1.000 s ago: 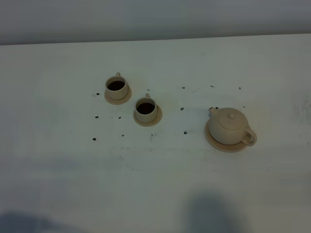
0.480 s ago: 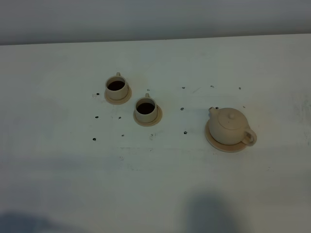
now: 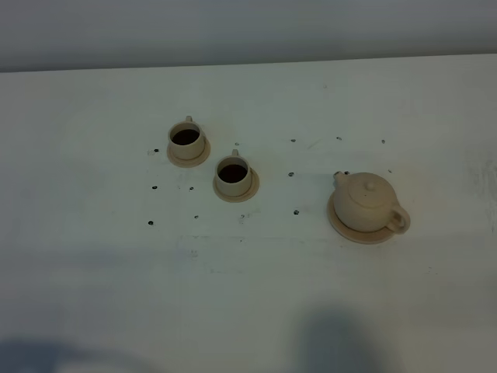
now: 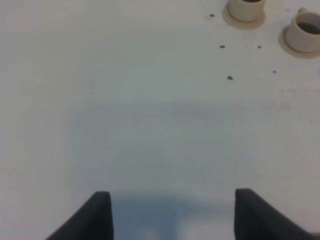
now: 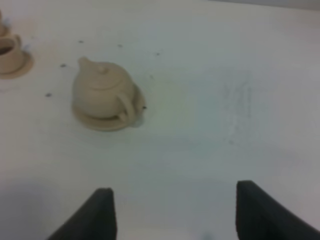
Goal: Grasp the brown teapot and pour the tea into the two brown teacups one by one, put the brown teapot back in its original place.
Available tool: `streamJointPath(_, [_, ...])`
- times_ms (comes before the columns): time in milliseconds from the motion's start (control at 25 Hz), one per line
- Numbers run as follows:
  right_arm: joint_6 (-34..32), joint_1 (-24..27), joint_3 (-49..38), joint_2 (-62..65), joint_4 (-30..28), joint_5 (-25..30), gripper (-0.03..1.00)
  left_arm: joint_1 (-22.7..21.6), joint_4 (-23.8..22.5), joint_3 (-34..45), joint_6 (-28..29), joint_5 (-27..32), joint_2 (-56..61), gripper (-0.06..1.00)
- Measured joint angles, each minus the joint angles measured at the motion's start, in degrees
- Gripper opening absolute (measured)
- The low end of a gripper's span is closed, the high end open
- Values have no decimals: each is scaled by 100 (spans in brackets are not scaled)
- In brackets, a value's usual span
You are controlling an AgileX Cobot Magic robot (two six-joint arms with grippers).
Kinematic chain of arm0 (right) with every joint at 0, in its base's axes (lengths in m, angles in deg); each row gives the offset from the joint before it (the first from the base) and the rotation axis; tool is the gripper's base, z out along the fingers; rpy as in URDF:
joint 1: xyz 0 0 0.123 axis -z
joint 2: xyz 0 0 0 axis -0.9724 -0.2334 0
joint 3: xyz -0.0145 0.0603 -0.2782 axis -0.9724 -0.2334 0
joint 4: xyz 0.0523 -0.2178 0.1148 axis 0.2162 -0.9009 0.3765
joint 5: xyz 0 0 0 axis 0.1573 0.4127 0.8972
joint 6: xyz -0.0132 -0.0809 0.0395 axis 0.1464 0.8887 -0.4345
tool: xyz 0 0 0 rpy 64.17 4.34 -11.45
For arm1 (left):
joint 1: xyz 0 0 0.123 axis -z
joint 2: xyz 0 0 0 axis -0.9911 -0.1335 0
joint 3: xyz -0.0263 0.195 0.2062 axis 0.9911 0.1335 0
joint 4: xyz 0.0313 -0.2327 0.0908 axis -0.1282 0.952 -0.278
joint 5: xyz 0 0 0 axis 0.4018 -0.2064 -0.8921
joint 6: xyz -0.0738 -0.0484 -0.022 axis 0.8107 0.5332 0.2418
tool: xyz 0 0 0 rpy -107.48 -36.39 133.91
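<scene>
The brown teapot (image 3: 367, 200) stands upright on its wide tan saucer (image 3: 343, 227), right of the table's middle; it also shows in the right wrist view (image 5: 102, 90). The two brown teacups (image 3: 187, 141) (image 3: 233, 175) stand on small saucers to its left, each holding dark tea; both show in the left wrist view (image 4: 245, 6) (image 4: 305, 31). My left gripper (image 4: 172, 212) is open and empty, well short of the cups. My right gripper (image 5: 175, 212) is open and empty, back from the teapot. Neither gripper shows in the exterior high view.
The white table (image 3: 248, 295) bears small dark specks (image 3: 151, 223) scattered around the cups. Its far edge meets a grey wall (image 3: 248, 31). Arm shadows fall on the table's near edge (image 3: 342, 342).
</scene>
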Motion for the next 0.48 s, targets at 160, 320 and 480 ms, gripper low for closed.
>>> streamJointPath(160, [-80,0,0,0,-109,-19,51,0,0,0,0,0,0,50])
streamJointPath(320, [-108,0,0,0,-122,-33,51,0,0,0,0,0,0,50])
streamJointPath(480, [-108,0,0,0,-122,-33,51,0,0,0,0,0,0,50])
